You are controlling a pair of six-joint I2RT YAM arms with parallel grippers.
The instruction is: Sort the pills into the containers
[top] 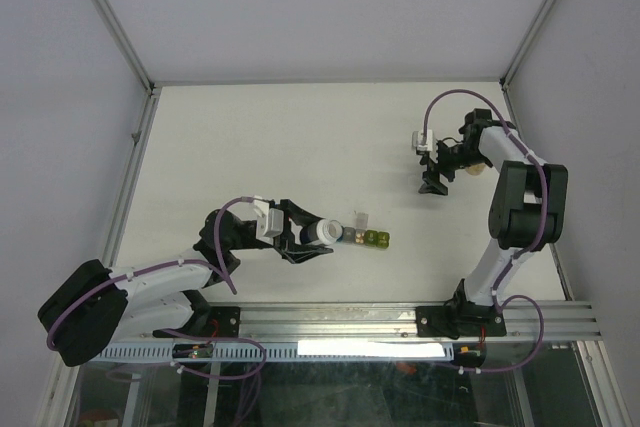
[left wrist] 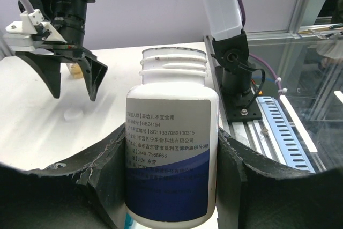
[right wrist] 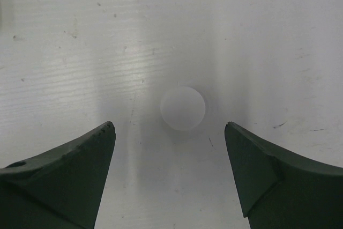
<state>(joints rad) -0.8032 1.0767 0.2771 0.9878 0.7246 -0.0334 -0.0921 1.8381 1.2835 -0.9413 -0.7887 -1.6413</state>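
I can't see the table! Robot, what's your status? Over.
Left gripper shut on uncapped white bottle. Right gripper open over a white disc. Containers at the bottle's mouth; nothing in the way.

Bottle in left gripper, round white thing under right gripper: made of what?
Bottle: looks like opaque white plastic with a slight sheen and moulded screw threads on the open neck. Its label seems to be glossy printed paper or film. Disc: probably matte white plastic, faintly translucent, but too plain to be sure.

Robot lab test cell — white table (top: 250, 137) w/ alu rails (top: 340, 320), plain panel walls (top: 330, 7).
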